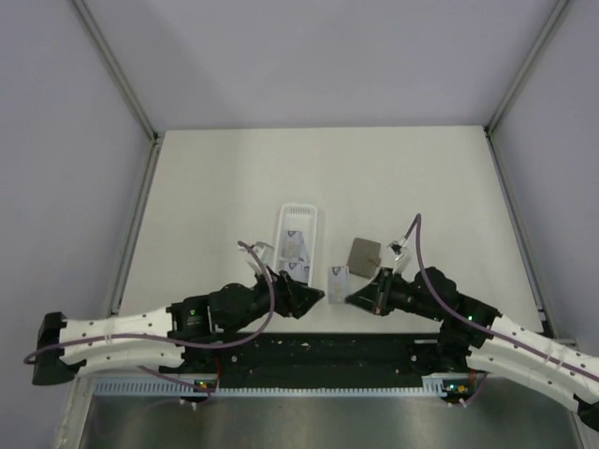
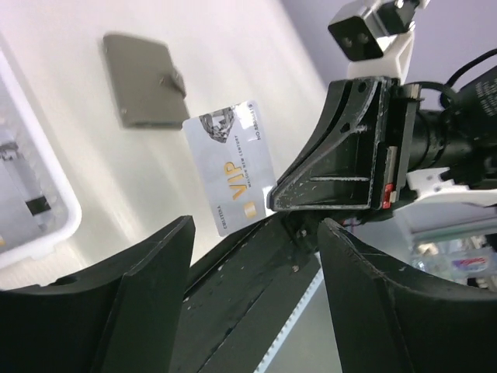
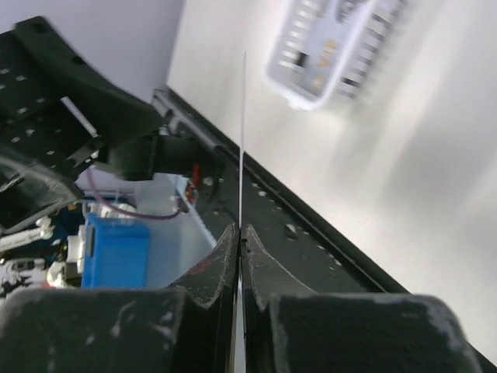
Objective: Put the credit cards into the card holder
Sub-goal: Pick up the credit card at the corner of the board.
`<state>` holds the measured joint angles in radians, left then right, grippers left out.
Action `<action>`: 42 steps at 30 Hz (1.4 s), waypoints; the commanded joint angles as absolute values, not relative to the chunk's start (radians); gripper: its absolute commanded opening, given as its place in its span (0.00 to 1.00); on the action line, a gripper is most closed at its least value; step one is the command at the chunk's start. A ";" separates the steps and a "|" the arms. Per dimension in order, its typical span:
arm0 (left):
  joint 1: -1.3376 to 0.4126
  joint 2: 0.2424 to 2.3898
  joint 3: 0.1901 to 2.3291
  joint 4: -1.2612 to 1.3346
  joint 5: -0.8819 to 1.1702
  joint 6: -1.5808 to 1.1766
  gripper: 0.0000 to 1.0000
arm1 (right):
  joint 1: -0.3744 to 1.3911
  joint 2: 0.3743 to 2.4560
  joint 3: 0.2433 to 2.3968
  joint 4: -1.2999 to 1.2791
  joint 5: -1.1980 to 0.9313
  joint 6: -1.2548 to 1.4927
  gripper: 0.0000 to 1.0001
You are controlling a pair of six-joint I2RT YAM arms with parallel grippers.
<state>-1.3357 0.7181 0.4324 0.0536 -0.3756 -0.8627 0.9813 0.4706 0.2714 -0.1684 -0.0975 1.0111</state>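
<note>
1. The right gripper (image 3: 239, 231) is clamped shut on one card (image 2: 233, 167). In the right wrist view the card shows edge-on, a thin line rising from between the fingers.
2. The left gripper (image 2: 256, 227) is spread wide and empty at the bottom of its own view, facing that card.
3. The card looks light, thin, stiff and slick. Pinched only near one corner, it could pivot or slip, so the free edge should probably lead.
4. The wallet (image 2: 144, 81) lies flat on the table (image 1: 215, 187), upper left of the left wrist view, just beyond the card. It looks soft, so the pocket may need bracing.
5. The other cards (image 1: 298, 245) sit in the white tray (image 1: 280, 234), at the centre of the top view.
</note>
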 commanded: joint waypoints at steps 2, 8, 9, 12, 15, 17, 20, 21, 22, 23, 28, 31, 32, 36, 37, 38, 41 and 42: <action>-1.331 0.529 0.442 0.031 -0.416 -0.790 0.72 | 0.986 0.537 0.364 0.124 -0.247 0.948 0.00; -1.331 0.437 0.434 0.054 -0.357 -0.779 0.72 | 0.986 0.604 0.351 0.382 -0.359 1.022 0.00; -1.331 0.431 0.428 0.060 -0.351 -0.775 0.72 | 0.986 0.609 0.351 0.402 -0.371 1.026 0.00; -1.331 0.439 0.426 0.057 -0.351 -0.773 0.71 | 0.986 0.611 0.347 0.460 -0.396 1.042 0.00; -1.331 0.466 0.426 0.061 -0.341 -0.782 0.70 | 0.986 0.598 0.342 0.482 -0.410 1.052 0.00; -1.331 0.483 0.422 0.086 -0.330 -0.787 0.69 | 0.985 0.595 0.345 0.477 -0.416 1.055 0.00; -1.331 0.506 0.414 0.144 -0.316 -0.795 0.64 | 0.985 0.600 0.342 0.469 -0.425 1.057 0.00; -1.331 0.515 0.411 0.164 -0.310 -0.793 0.62 | 0.985 0.604 0.342 0.465 -0.426 1.057 0.00; -1.331 0.520 0.411 0.195 -0.307 -0.795 0.60 | 0.986 0.604 0.341 0.463 -0.428 1.057 0.00; -1.331 0.526 0.411 0.213 -0.304 -0.792 0.59 | 0.985 0.606 0.342 0.457 -0.428 1.057 0.00; -1.331 0.534 0.411 0.265 -0.308 -0.781 0.54 | 0.986 0.617 0.344 0.443 -0.430 1.051 0.00; -1.331 0.532 0.410 0.278 -0.305 -0.778 0.48 | 0.986 0.627 0.342 0.445 -0.433 1.051 0.00; -1.331 0.532 0.410 0.279 -0.305 -0.779 0.46 | 0.985 0.629 0.342 0.445 -0.434 1.051 0.00; -1.331 0.532 0.411 0.276 -0.301 -0.778 0.36 | 0.986 0.635 0.334 0.454 -0.433 1.054 0.00; -1.331 0.534 0.411 0.276 -0.298 -0.778 0.33 | 0.986 0.634 0.334 0.454 -0.431 1.054 0.00; -1.331 0.534 0.411 0.278 -0.299 -0.778 0.29 | 0.986 0.634 0.334 0.456 -0.431 1.054 0.00; -1.331 0.538 0.413 0.276 -0.290 -0.779 0.16 | 0.985 0.635 0.334 0.454 -0.428 1.051 0.00; -1.331 0.543 0.413 0.276 -0.288 -0.779 0.14 | 0.986 0.635 0.336 0.451 -0.426 1.049 0.00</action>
<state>-1.3338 0.5331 0.4149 0.2184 -0.3099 -0.7868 0.9810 0.6353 0.3271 0.4049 -0.4217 1.0512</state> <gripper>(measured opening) 0.184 0.005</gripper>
